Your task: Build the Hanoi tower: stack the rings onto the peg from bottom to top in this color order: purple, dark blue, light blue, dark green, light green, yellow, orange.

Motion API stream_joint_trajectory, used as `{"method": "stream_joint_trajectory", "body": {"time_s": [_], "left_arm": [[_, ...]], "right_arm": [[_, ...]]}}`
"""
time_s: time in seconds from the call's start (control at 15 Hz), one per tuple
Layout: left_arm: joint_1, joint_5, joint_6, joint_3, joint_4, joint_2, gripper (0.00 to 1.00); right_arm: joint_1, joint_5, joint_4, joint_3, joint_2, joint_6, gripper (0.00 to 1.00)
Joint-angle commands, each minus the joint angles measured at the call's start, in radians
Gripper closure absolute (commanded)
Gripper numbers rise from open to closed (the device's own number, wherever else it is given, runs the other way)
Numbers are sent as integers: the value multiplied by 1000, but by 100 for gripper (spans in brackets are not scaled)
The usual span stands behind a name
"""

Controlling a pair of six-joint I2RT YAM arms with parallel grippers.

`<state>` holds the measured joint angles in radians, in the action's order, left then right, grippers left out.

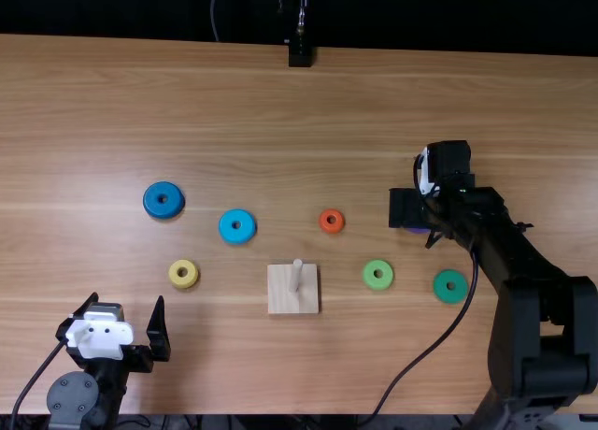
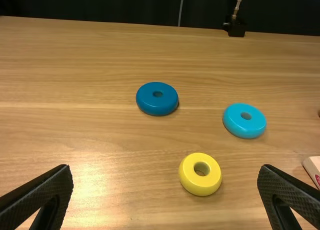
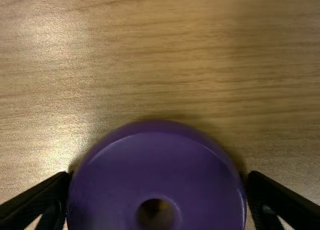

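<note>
In the top view, my right gripper (image 1: 420, 222) is over the purple ring (image 1: 419, 230), right of the peg base (image 1: 292, 290). The right wrist view has the purple ring (image 3: 157, 177) between the two fingers of my right gripper (image 3: 159, 175), touching both. My left gripper (image 1: 127, 300) stands open at the near left; nothing is between the fingers of my left gripper (image 2: 165, 166). The upright peg (image 1: 295, 276) is bare. Loose on the table lie dark blue (image 1: 151, 200), light blue (image 1: 236, 237), yellow (image 1: 175, 275), orange (image 1: 332, 231), light green (image 1: 378, 285) and dark green (image 1: 441, 292) rings.
A dark cable (image 1: 434, 341) from the right arm curves over the table's near right part, beside the dark green ring. A black stand (image 1: 300, 54) is at the far edge of the wooden table (image 1: 252, 103).
</note>
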<state>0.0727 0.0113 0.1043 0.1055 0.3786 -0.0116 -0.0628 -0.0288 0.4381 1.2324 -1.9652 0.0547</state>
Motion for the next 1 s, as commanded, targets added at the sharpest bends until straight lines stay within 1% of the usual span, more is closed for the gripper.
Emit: {"method": "stream_joint_trajectory", "body": {"time_s": [0.0,0.07,0.13,0.2,0.4,0.47,0.53,0.6,0.67,0.73,0.87,0.93], "left_arm": [[4,11,-10,-105,82,12,0],[2,11,-10,-105,82,12,0],[2,11,-10,-105,82,12,0],[2,11,-10,-105,82,12,0],[4,11,-10,-105,82,12,0],[4,11,-10,-105,82,12,0],[2,11,-10,-105,82,12,0],[2,11,-10,-105,82,12,0],[2,11,-10,-105,82,12,0],[2,11,-10,-105,82,12,0],[2,11,-10,-105,82,12,0],[2,11,-10,-105,82,12,0]], "right_arm": [[12,-4,3,13,-38,13,74],[12,-2,1,10,-37,12,93],[11,-2,1,9,-35,13,100],[9,3,3,9,-34,15,100],[6,5,16,21,-18,12,100],[3,7,51,33,9,10,100],[1,27,117,59,65,4,100],[0,58,198,78,118,2,100],[-12,69,262,102,149,0,100],[-35,69,305,119,172,-1,100],[-71,71,327,128,243,-5,100],[-103,71,345,130,279,-7,100]]}}
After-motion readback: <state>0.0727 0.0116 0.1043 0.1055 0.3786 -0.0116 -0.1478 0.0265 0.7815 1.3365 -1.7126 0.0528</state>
